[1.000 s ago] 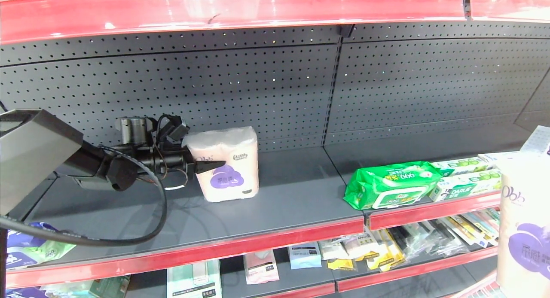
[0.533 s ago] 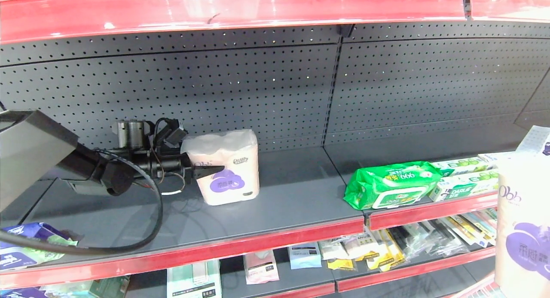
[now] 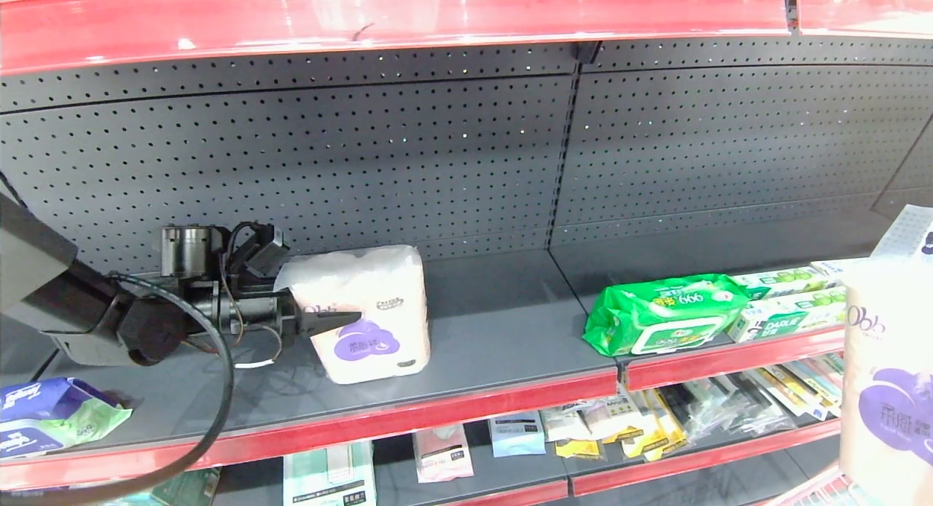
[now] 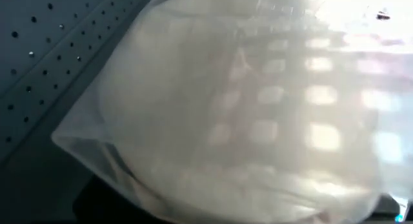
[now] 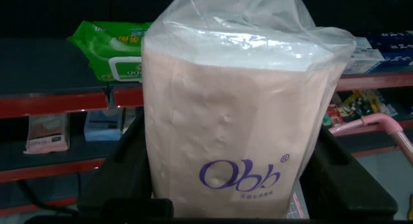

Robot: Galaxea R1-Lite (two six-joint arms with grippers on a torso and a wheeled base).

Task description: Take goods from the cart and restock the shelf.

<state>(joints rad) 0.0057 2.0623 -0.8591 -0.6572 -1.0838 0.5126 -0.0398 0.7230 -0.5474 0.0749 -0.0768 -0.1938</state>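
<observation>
While upright on the shelf [image 3: 496, 345], tissue pack [image 3: 379, 309] sits clamped in left hand [image 3: 321, 296]. Second pack [image 5: 232, 108] — gripped by right hand [image 5: 232, 169].

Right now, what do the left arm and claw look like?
The left arm is a dark boxy link into black joints, with a silver cylinder at the wrist, a looping black cable and a black claw with pointed fingers.

Bare grey shelf [image 3: 503, 331] lies open at 3 o'clock of the white-and-purple toilet-roll pack [image 3: 368, 313], up to the green wipes pouch [image 3: 660, 313]; the perforated back panel [image 3: 408, 149] blocks 12 o'clock.
</observation>
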